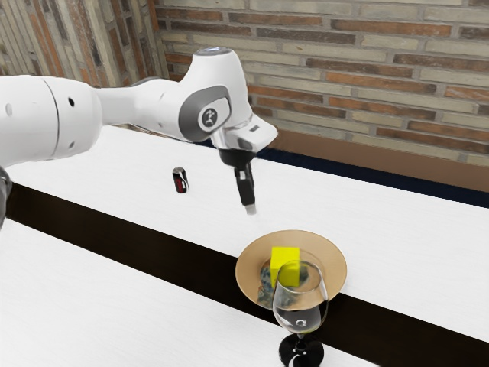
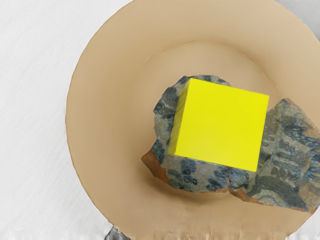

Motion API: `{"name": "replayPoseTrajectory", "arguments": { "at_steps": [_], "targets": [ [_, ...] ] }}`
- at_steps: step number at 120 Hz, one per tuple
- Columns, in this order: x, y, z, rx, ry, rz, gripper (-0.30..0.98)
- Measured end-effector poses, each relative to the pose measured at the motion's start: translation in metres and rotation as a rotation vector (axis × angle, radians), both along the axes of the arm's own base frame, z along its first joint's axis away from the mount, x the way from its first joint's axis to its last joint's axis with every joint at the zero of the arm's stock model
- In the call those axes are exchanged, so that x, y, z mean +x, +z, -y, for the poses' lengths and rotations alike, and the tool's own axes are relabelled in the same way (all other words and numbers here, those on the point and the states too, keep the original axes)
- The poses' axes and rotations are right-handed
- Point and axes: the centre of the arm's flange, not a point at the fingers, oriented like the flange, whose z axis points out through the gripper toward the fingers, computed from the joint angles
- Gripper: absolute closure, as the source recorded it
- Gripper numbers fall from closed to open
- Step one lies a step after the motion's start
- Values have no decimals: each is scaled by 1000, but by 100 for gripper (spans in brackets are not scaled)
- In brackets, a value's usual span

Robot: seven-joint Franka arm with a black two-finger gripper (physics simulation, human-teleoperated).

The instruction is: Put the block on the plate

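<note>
The block [image 2: 222, 125] sits inside the plate [image 2: 105, 115], on shards [image 2: 292, 160] — placing looks done; our jaws at its eleven o'clock, exterior view — how wide, we can't tell.

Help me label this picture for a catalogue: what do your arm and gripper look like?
My arm is smooth and white, built from thick, rounded sections with thin seams and small dark dots. Near the wrist, a grey band surrounds a white patch with a round dark emblem. My gripper is slim and black, pale grey at its lower end.
</note>
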Motion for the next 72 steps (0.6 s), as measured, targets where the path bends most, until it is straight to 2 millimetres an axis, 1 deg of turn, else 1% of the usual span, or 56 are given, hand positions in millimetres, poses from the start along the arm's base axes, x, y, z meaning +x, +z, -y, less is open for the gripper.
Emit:
{"name": "replayPoseTrajectory", "arguments": {
  "at_steps": [5,12,24,30,35,41,49,72],
  "targets": [
    [-2,18,-18,8,38,5,2],
    [-9,46,-36,44,80,16,1],
    [-20,90,-81,81,192,25,1],
    [-25,110,-92,88,233,32,1],
    [-30,121,-95,92,257,33,1],
    [-35,130,-97,97,281,32,0],
    [-40,138,-97,102,308,27,0],
    [-45,139,-98,106,377,-1,0]
  ]
}}
